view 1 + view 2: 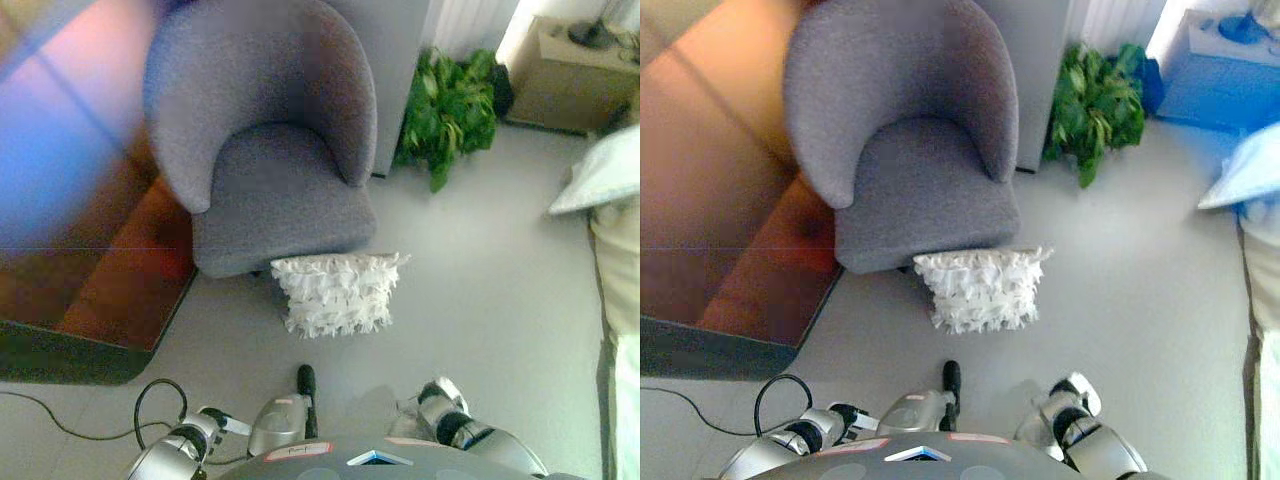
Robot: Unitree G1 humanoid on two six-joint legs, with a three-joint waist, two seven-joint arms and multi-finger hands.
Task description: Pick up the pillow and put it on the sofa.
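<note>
A white ruffled pillow (338, 292) stands on the pale floor, leaning against the front of the grey armchair (268, 150). The armchair's seat (920, 190) has nothing on it. My left hand (292, 412) hangs low at the bottom edge, well short of the pillow, with nothing held. At the bottom right, my right hand (438, 405) is also low and apart from the pillow.
A green potted plant (448, 110) stands right of the armchair. A dark-edged brown surface (110, 290) lies to the left. A beige cabinet (575, 75) is at the far right back, and pale furniture with a cushion (605, 175) lines the right edge.
</note>
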